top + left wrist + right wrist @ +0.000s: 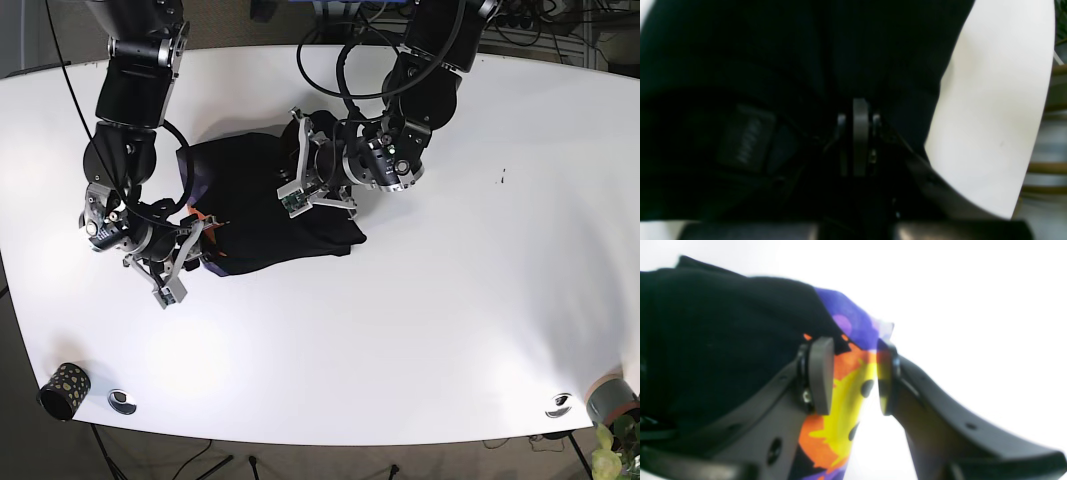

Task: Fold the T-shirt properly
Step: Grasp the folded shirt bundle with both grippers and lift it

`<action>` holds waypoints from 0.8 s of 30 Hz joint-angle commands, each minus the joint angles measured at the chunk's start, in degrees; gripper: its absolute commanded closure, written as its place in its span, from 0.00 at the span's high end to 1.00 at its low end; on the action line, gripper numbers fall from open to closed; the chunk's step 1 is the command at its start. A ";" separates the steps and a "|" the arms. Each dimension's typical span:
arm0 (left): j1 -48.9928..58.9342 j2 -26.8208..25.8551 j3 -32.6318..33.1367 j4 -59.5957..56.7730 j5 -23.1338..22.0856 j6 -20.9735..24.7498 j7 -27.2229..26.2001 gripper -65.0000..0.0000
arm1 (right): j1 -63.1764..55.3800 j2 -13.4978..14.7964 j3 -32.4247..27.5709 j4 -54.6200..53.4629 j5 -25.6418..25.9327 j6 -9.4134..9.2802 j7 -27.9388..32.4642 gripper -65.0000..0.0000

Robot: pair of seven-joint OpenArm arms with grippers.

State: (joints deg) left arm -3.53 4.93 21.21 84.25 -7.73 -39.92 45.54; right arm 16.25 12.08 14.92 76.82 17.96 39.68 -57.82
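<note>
A white bench (420, 330) carries the work, with cables running along its far edge. A black T-shirt (255, 200), partly bunched, lies left of centre in the base view, with both arms reaching onto it.

Right hand (855, 376): at the shirt's near left edge in the base view. Its wrist view shows the two pads apart, with a fold of the shirt's printed panel (orange, yellow and purple) standing between them. The left pad (820, 375) lies against the fabric; whether the other pad touches the cloth is not clear. The hand is not clamped.

Left hand (858, 133): set low over the shirt's right side in the base view. Its wrist view is dark and blurred; the pads appear close together against black cloth, but I cannot tell whether fabric is pinched between them.

Other items: a dark speckled cup (62, 390) near the front left corner, and a small round fitting (122, 401) just beside it.
</note>
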 commanded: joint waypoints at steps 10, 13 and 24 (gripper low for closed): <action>-8.82 -9.10 -2.97 -8.34 -0.85 -0.08 -0.84 0.01 | -3.20 1.42 0.25 -0.20 0.29 0.32 2.66 0.30; -12.43 -10.69 -3.06 -11.06 -0.93 -0.08 -0.84 0.01 | -5.31 0.89 0.25 4.37 0.29 0.32 2.22 0.30; -16.03 -15.08 -10.09 1.33 -0.41 -0.08 -0.04 0.01 | -10.32 -4.56 -5.38 15.18 -0.07 0.32 -2.35 0.30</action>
State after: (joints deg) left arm -17.96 -10.72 12.29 81.82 -7.25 -40.29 46.54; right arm 5.52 7.44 10.55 90.48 16.91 39.68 -61.04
